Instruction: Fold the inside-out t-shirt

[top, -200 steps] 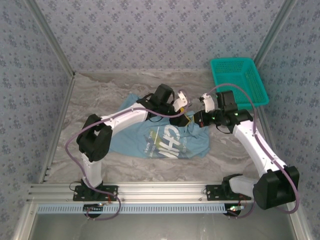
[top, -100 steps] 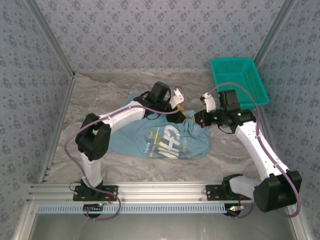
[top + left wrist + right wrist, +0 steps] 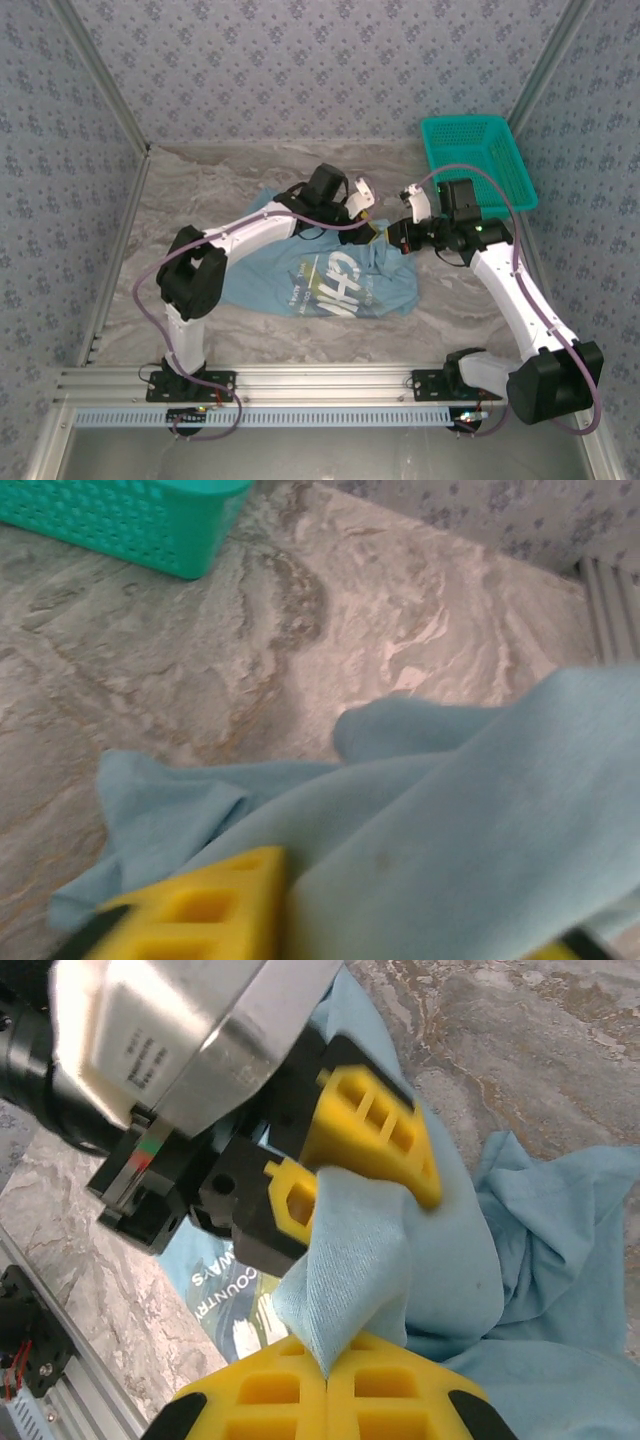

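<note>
Near edge: your arm bases sit on the metal rail along the bottom of the top view.
Tabletop: grey marbled tabletop, bare at lower right.
T-shirt: the inside-out t-shirt lies rumpled at frame centre. It's light blue, with its white lettering facing up on the right half. Your left arm reaches across its upper left part.
Right gripper: look at your right gripper, yellow fingers pressed tight together at the bottom of its wrist view, pinching a raised fold of the shirt. From above it sits right of centre, at the shirt's upper right edge.
Left gripper: just beside it, your left gripper has that same fold between its fingers, narrowly spaced, cloth touching both. In its own wrist view, blue cloth drapes across between the yellow fingers.
Spacing: the two grippers are nearly touching, above centre in the top view.
Basket: the teal basket is at upper right, apart from the shirt.
</note>
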`<action>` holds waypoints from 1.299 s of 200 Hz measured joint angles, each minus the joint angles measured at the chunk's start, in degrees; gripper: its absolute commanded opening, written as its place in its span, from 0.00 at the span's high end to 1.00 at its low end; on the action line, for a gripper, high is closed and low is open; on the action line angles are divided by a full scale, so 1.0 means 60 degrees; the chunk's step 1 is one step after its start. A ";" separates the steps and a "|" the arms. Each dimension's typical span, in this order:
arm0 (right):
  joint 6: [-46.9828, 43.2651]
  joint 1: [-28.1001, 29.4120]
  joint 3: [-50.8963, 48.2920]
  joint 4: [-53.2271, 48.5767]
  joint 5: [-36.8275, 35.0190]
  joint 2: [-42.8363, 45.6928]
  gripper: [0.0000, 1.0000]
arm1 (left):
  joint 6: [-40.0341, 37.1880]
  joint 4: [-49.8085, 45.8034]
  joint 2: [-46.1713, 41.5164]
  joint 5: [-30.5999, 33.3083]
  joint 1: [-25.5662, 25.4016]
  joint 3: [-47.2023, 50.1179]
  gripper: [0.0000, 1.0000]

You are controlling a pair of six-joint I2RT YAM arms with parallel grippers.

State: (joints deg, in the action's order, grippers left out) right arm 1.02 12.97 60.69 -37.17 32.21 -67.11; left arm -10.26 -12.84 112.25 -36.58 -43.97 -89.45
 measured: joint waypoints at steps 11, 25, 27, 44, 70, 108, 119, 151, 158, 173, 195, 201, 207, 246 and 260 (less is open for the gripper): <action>0.0011 0.0004 0.0000 -0.0007 -0.0339 0.0000 0.88 | 0.0084 -0.0062 -0.0011 -0.0255 -0.0033 -0.0044 0.98; 0.0182 0.0015 0.0007 -0.0091 -0.1450 0.0000 0.74 | 0.0299 -0.0408 -0.0055 -0.0514 -0.0015 -0.0135 1.00; 0.0270 0.0011 0.0015 -0.0131 -0.1679 0.0000 0.72 | 0.0379 -0.0488 -0.0084 -0.0521 -0.0004 -0.0146 1.00; 0.0401 0.0109 0.0168 -0.0368 -0.3548 -0.0015 0.60 | 0.0951 -0.1275 -0.0368 -0.0652 0.0091 -0.0153 1.00; 0.0532 0.0528 0.0350 -0.0423 -0.5002 0.0018 0.49 | 0.2572 -0.1563 -0.1494 -0.0769 0.0331 0.0401 1.00; 0.0871 0.1005 -0.0477 0.0364 -0.3719 0.1096 0.38 | 0.4204 -0.1581 -0.2772 -0.0801 0.0688 0.0889 1.00; 0.1075 0.1082 -0.0885 0.0834 -0.3060 0.1592 0.37 | 0.4339 -0.1585 -0.2892 -0.0798 0.0725 0.0998 1.00; 0.1876 0.1279 -0.1807 0.2244 -0.1435 0.2138 0.37 | 0.4375 -0.1694 -0.2903 -0.0794 0.0732 0.1056 1.00; 0.1993 0.1355 -0.1920 0.2484 -0.1235 0.2069 0.38 | 0.4375 -0.1694 -0.2903 -0.0794 0.0732 0.1056 1.00; 0.2200 0.1552 -0.2040 0.2900 -0.0984 0.1789 0.43 | 0.4375 -0.1698 -0.2903 -0.0794 0.0732 0.1060 1.00; 0.2386 0.1767 -0.2036 0.3581 -0.0809 0.1147 0.64 | 0.4371 -0.1698 -0.2903 -0.0794 0.0732 0.1064 1.00; 0.2412 0.1807 -0.2029 0.3752 -0.0783 0.0951 0.73 | 0.4368 -0.1698 -0.2907 -0.0794 0.0732 0.1071 1.00; 0.2463 0.1836 -0.2011 0.3847 -0.0761 0.0801 0.83 | 0.4368 -0.1694 -0.2907 -0.0790 0.0732 0.1078 1.00; 0.1967 0.1803 -0.1705 0.3297 -0.0914 0.0630 1.00 | 0.4408 -0.1588 -0.3308 -0.0597 0.0845 0.1661 1.00; 0.1745 0.1566 -0.1705 0.2998 -0.0867 0.1144 1.00 | 0.4532 -0.1351 -0.3523 -0.0474 0.0994 0.1993 1.00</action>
State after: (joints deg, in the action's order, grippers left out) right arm 11.49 22.37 50.46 -19.18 27.00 -60.25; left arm 16.93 -20.95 91.11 -39.42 -38.00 -77.49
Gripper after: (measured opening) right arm 0.060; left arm 0.044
